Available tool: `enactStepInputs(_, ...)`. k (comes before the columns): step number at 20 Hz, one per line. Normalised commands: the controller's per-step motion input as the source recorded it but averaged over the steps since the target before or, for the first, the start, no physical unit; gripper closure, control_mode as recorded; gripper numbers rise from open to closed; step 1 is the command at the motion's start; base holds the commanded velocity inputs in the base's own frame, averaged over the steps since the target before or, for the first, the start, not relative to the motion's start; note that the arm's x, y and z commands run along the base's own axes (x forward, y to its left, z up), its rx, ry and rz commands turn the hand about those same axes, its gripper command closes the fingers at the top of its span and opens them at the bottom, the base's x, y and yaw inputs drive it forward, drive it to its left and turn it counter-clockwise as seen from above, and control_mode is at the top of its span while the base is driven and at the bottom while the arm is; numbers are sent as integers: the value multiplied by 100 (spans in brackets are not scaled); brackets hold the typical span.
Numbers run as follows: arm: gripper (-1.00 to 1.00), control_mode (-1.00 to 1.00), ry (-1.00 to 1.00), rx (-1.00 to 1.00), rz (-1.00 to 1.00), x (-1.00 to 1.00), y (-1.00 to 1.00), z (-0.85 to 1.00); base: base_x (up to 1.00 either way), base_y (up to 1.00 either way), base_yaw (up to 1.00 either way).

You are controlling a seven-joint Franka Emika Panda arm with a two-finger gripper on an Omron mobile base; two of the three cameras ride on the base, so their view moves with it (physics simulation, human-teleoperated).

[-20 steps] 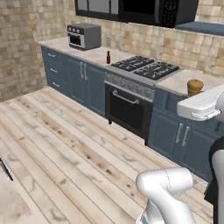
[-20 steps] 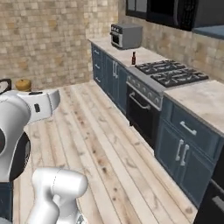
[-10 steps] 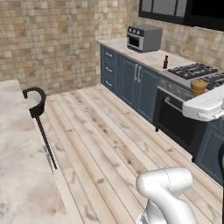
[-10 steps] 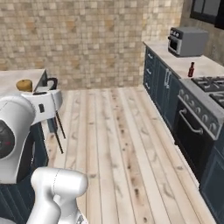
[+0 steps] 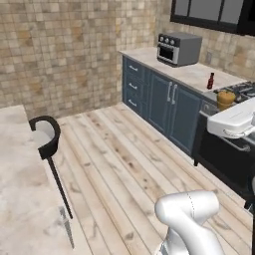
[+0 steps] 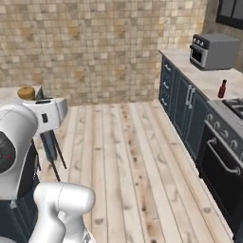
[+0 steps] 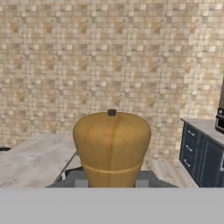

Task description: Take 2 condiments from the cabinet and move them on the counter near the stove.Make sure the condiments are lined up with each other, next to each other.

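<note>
A tan-orange bottle (image 7: 111, 148) with a rounded top stands upright, and my gripper (image 7: 111, 183) is shut on its lower part. The same bottle (image 5: 225, 97) rises above my white hand at the right of the left base view, and the bottle (image 6: 26, 92) sits at the left of the right base view. A slim red hot-sauce bottle (image 5: 210, 80) (image 6: 221, 88) stands on the beige counter (image 5: 184, 72) (image 6: 201, 80), between the toaster oven and the stove (image 5: 245, 88) (image 6: 235, 105). The dark wall cabinet (image 5: 214, 12) (image 6: 230, 12) hangs above.
A grey toaster oven (image 5: 179, 49) (image 6: 213, 51) sits on the counter's far end. A beige island top (image 5: 20, 199) with a black stool (image 5: 47, 139) lies to the left. Wooden floor (image 6: 133, 156) stretches between island and blue-grey cupboards (image 5: 164, 104). A stone wall closes the back.
The whole picture has swung, so the base has turned: counter and stove have slid to the right edge and the island has come into view. The tan-orange bottle stays in my gripper.
</note>
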Motion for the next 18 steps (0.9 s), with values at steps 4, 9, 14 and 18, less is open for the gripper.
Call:
enactStepInputs(4, 100, 100, 0, 0, 0, 0, 0, 0, 100, -24, 3)
enactStepInputs(9, 100, 100, 0, 0, 0, 0, 0, 0, 100, -23, 8)
enactStepInputs(14, 100, 100, 0, 0, 0, 0, 0, 0, 100, -28, 11)
enactStepInputs(18, 100, 100, 0, 0, 0, 0, 0, 0, 100, -33, 10)
